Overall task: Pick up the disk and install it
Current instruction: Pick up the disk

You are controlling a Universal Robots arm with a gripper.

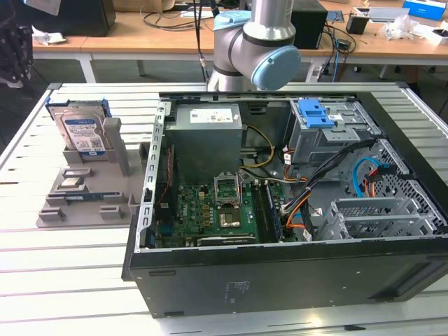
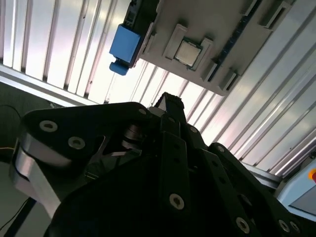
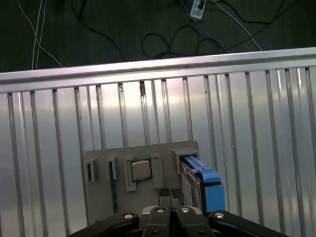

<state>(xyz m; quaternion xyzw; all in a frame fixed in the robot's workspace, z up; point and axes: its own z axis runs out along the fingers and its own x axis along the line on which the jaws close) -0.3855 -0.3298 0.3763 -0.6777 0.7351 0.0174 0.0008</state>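
Note:
The disk is a silver drive with a blue-and-white label and blue rails. It stands on edge in the grey holder block at the exterior view's left. In both wrist views I see it at a slant from above, with its blue rail end showing beside the holder. My gripper hangs over the holder, apart from the disk. Its fingers are shut together with nothing between them.
An open computer case lies on the slatted metal table, with a motherboard and a metal drive cage topped by a blue latch. A square chip sits in the holder. Cables lie on the floor beyond the table edge.

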